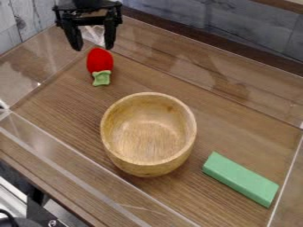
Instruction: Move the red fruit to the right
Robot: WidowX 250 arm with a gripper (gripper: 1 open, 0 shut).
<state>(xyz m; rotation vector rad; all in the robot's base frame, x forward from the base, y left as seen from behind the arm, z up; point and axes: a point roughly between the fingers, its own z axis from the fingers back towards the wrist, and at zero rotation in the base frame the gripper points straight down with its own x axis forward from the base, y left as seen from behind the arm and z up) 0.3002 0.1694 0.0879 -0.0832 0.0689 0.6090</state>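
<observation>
The red strawberry toy is seen lying on the wooden table at the far left, its light green cap turned toward the near side, so its long axis runs roughly far to near. The gripper is held just beyond it, on the far side, jaws spread wide and empty. A short approach toward the near side and downward is judged necessary before any grasp.
</observation>
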